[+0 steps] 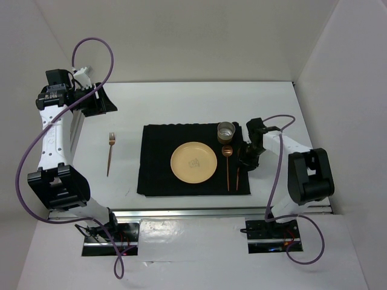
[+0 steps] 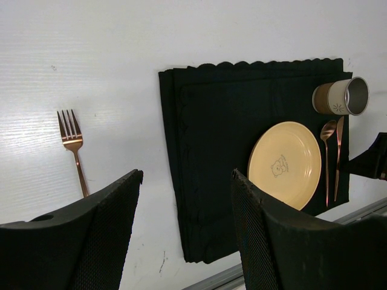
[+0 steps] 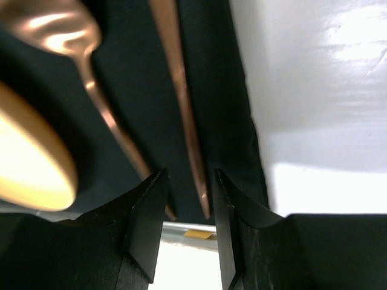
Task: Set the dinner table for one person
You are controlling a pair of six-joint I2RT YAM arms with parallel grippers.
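The white dinner table (image 1: 181, 96) carries a black placemat (image 1: 160, 160) with a yellow plate (image 1: 193, 162) on it. A metal-rimmed cup (image 1: 227, 130) lies on the mat's far right corner. A copper spoon (image 1: 227, 166) and a copper knife (image 1: 237, 176) lie right of the plate. A copper fork (image 1: 110, 154) lies on the bare table left of the mat. My right gripper (image 1: 243, 164) is open, low over the knife (image 3: 181, 103), its fingers (image 3: 148, 223) to either side of the handle end. My left gripper (image 1: 103, 104) is open and empty at the far left.
A metal rail (image 1: 199, 212) runs along the near table edge, just past the knife's end in the right wrist view (image 3: 187, 232). White walls enclose the table on the left, back and right. The left wrist view shows the fork (image 2: 75, 157), plate (image 2: 284, 162) and cup (image 2: 340, 96).
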